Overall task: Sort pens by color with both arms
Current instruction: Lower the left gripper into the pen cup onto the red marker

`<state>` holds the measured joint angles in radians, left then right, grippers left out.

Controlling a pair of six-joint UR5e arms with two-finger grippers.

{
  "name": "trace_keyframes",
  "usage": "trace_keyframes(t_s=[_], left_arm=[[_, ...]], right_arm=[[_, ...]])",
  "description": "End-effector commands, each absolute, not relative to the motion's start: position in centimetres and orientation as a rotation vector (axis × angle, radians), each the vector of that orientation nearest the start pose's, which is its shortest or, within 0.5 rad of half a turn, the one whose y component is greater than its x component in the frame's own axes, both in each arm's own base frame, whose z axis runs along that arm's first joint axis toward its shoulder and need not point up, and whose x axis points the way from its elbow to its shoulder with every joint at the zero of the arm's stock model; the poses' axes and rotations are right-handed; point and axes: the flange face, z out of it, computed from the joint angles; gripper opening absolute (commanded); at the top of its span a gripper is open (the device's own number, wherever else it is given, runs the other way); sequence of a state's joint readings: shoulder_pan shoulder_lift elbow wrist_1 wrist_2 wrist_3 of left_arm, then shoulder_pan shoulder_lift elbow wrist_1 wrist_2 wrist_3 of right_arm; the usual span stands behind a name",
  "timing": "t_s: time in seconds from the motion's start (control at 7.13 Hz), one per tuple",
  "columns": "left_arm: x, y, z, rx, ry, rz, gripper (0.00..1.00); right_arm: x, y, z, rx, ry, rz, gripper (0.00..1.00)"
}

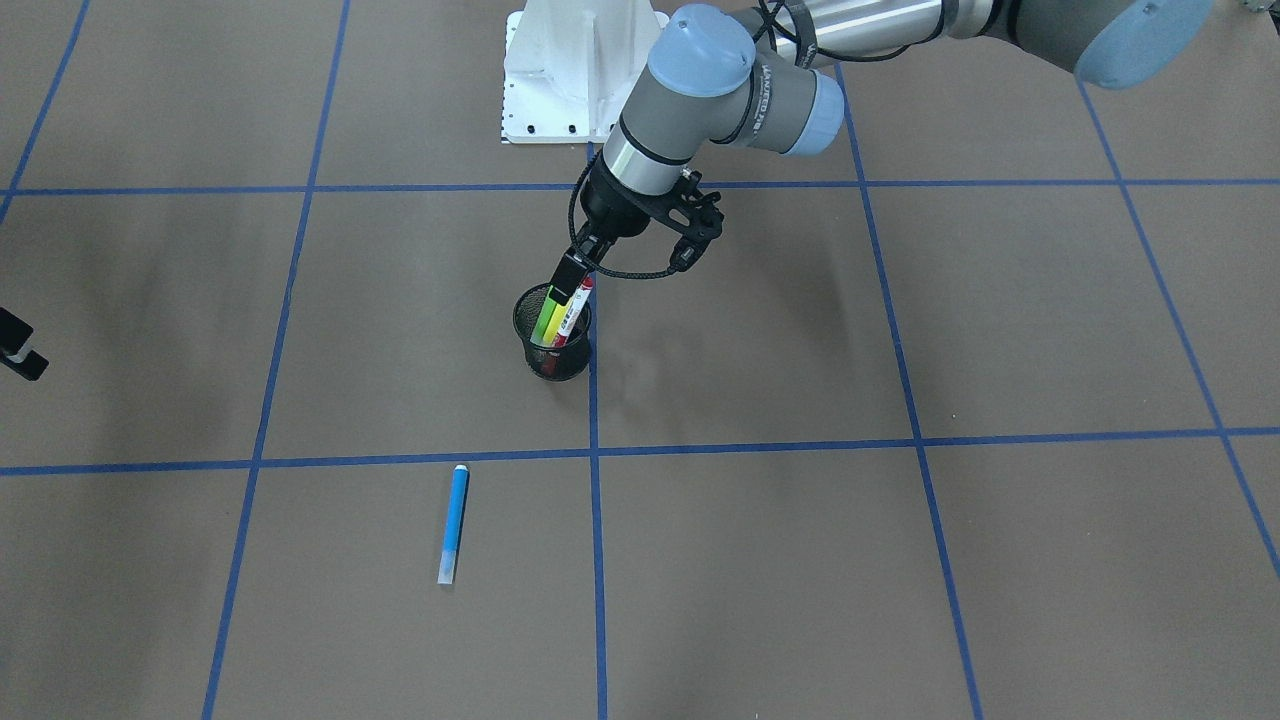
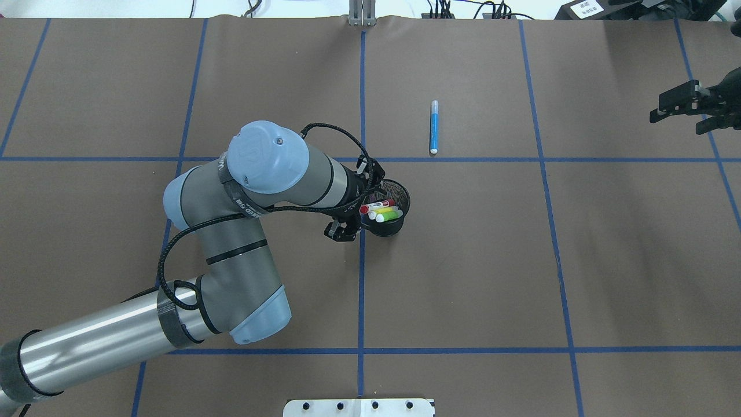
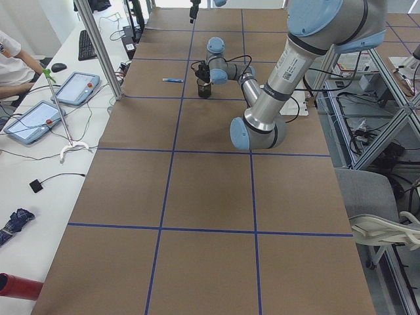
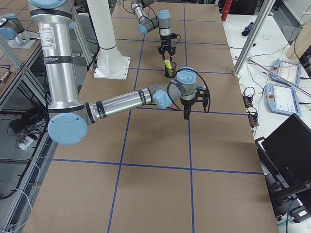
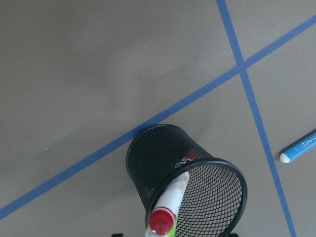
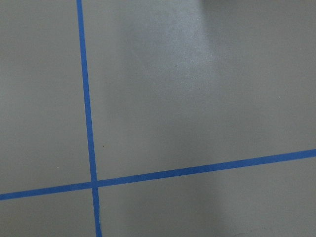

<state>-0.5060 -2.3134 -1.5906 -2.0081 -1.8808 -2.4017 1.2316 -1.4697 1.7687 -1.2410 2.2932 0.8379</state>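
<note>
A black mesh cup (image 1: 553, 358) stands upright on a blue tape line at the table's middle. It holds a green pen (image 1: 544, 322), a yellow pen (image 1: 557, 318) and a white pen with red ends (image 1: 576, 308). My left gripper (image 1: 572, 274) is open just above the cup, its fingers either side of the white pen's red top (image 5: 162, 221). A blue pen (image 1: 453, 523) lies flat on the table, apart from the cup; it also shows in the overhead view (image 2: 434, 127). My right gripper (image 2: 667, 108) is open and empty, far off at the table's right side.
Blue tape lines divide the brown table into squares. The white base mount (image 1: 575, 70) stands at the robot's edge. The left arm's elbow (image 2: 231, 272) hangs over the table's left half. Tablets and cables lie on the side desk (image 3: 39, 118).
</note>
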Motion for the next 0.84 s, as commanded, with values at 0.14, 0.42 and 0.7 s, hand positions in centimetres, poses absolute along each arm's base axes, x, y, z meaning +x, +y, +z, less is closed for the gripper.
trace_keyframes(t_s=[0.14,0.42,0.7], left_arm=[[55.85,-42.99,14.94,-0.478,1.177,-0.982,0.47],[55.72,-43.16,14.96,-0.475,1.177,-0.984,0.32],[55.53,-43.43,15.09,-0.471,1.175,-0.988,0.37]], right_arm=[[-11.65,-53.48,47.25,0.122,-0.901,0.243,1.00],[-11.65,-53.48,47.25,0.122,-0.901,0.243,1.00],[-11.65,-53.48,47.25,0.122,-0.901,0.243,1.00]])
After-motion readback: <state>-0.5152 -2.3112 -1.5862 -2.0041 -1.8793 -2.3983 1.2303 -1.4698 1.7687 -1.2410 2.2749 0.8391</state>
